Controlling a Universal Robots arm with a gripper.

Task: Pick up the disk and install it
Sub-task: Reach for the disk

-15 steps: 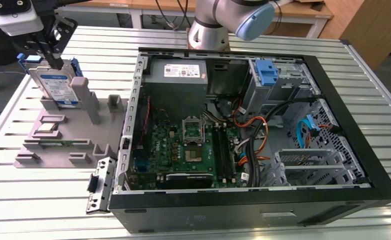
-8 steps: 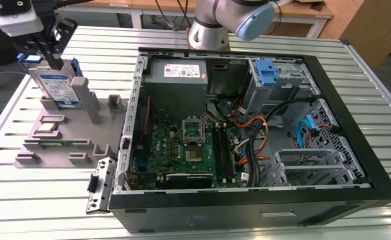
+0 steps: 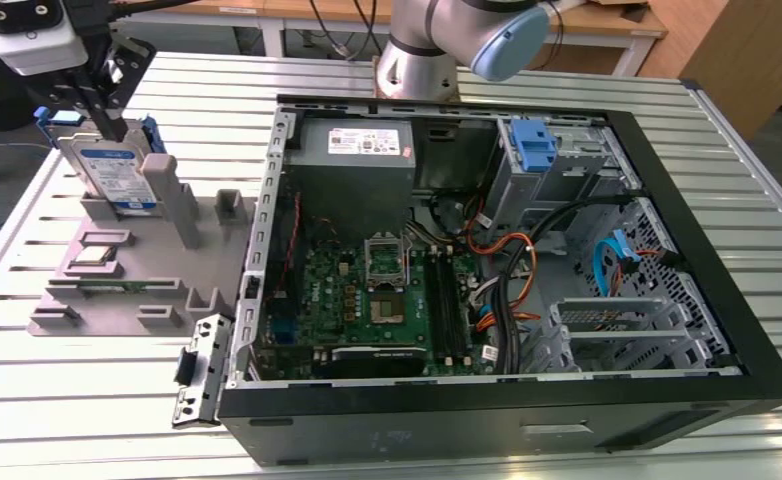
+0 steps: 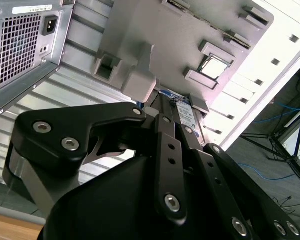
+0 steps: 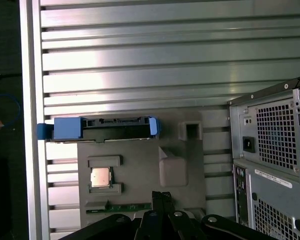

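Jaws closed and empty hung just above the disk (image 3: 118,175), standing on edge in the grey holder (image 3: 164,262), far left.

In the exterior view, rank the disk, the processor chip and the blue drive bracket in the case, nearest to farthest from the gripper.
1. Disk, upright in the grey fixture, just under the gripper.
2. Processor chip, flat on the fixture's base.
3. Blue drive bracket, inside the case, toward the exterior view's right.
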